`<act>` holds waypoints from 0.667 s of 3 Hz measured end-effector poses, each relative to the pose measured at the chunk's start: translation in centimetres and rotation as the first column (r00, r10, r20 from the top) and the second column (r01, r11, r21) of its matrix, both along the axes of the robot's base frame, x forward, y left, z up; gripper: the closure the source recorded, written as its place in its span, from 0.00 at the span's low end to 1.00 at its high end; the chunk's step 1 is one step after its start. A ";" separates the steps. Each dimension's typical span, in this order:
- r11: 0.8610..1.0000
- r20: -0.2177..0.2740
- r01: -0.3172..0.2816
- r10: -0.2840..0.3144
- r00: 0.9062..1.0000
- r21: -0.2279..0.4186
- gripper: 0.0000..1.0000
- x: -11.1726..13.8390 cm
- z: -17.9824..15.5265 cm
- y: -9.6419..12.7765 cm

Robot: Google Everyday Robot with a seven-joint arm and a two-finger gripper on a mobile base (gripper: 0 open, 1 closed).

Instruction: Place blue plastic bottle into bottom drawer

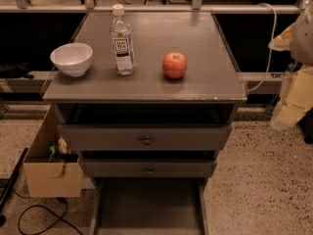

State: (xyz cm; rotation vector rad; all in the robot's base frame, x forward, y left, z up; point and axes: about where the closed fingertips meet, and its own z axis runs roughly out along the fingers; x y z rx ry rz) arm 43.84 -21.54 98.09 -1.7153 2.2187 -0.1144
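The blue plastic bottle point(122, 40) stands upright on the grey cabinet top point(195, 82), left of centre; it is clear, with a white cap and a white-and-dark label. The bottom drawer point(149, 207) is pulled out at the foot of the cabinet, a wide shallow grey tray that looks empty. My arm rises at the right edge of the view, and the gripper point(283, 39) hangs there beside the cabinet's right side, well away from the bottle.
A white bowl point(72, 58) sits at the left of the top and a red apple point(174, 65) right of the bottle. The two upper drawers point(145, 140) have small knobs. A cardboard box point(51, 168) and cables lie on the floor to the left.
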 end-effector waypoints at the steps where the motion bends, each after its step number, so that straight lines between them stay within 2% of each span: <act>1: 1.000 0.006 -0.002 0.002 1.000 0.006 0.00 1.0 -0.3 -0.1; 2: 0.995 0.035 -0.038 0.035 0.999 0.090 0.00 4.4 -0.6 0.6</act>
